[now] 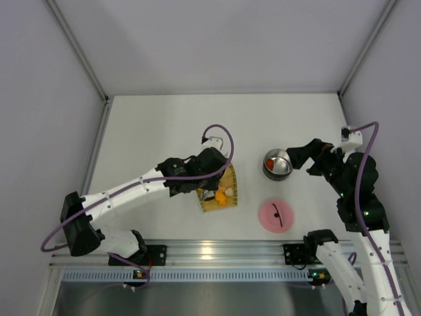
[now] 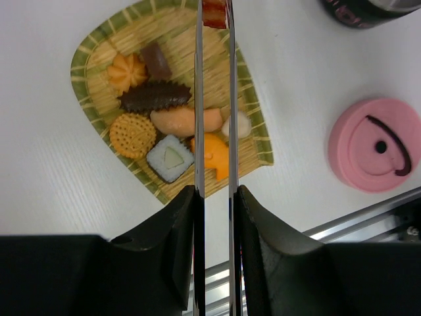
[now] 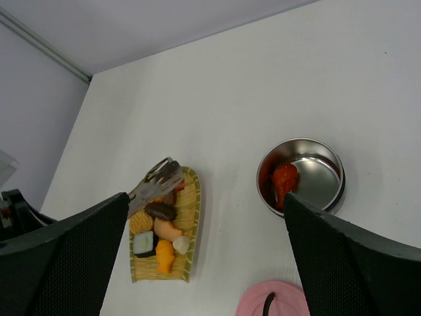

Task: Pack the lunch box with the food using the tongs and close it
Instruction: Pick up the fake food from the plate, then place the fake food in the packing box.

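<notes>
My left gripper point(image 2: 215, 191) point(image 1: 212, 166) is shut on the silvery tongs point(image 2: 198, 99) point(image 3: 155, 180), whose blades reach out over the yellow tray. A red piece of food point(image 2: 214, 13) sits between the tong tips at the tray's far end. More food point(image 2: 172, 97) point(image 3: 160, 227) lies in the tray: orange, brown, dark and white pieces. The steel lunch box point(image 1: 277, 164) point(image 3: 323, 172) stands to the right with a red drumstick-shaped piece point(image 3: 284, 181) inside. Its pink lid point(image 1: 277, 215) point(image 2: 376, 145) point(image 3: 270, 299) lies flat nearer the arms. My right gripper point(image 3: 205, 197) point(image 1: 299, 158) hovers open beside the box, holding nothing.
The yellow woven tray point(image 2: 82, 56) point(image 3: 192, 197) point(image 1: 231, 178) lies mid-table under my left wrist. A metal rail point(image 1: 217, 250) runs along the near edge. Grey walls close the table at the back and both sides.
</notes>
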### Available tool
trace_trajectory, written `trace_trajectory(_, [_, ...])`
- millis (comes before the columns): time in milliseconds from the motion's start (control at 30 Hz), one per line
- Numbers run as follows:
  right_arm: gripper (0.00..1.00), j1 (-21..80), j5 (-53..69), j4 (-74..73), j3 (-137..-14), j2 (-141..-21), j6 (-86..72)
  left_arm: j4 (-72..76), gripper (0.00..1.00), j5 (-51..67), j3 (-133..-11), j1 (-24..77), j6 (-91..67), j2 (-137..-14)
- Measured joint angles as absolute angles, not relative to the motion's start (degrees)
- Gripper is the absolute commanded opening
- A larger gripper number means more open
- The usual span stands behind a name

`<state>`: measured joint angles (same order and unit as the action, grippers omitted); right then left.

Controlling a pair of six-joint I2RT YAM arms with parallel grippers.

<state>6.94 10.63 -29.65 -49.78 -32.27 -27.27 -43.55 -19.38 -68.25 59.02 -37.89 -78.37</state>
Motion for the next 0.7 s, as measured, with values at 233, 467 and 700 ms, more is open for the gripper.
trace_trajectory(233, [0.99,6.94,10.57,-29.76,-49.8,-32.27,-27.24,-42.52,0.18,-16.27,-81.62,59.02,-35.31,-84.31])
trace_trajectory(467, [0.99,6.94,9.85,-30.68,-50.57,-32.32,-26.94,-38.94,0.18,-10.5,-92.16,59.75,-33.45,-96.75])
trace_trajectory(700, [0.99,6.94,8.75,-31.44,-52.69,-32.29,-26.0,-37.6,0.32,-6.24,-96.73,61.21,-32.84,-104.6])
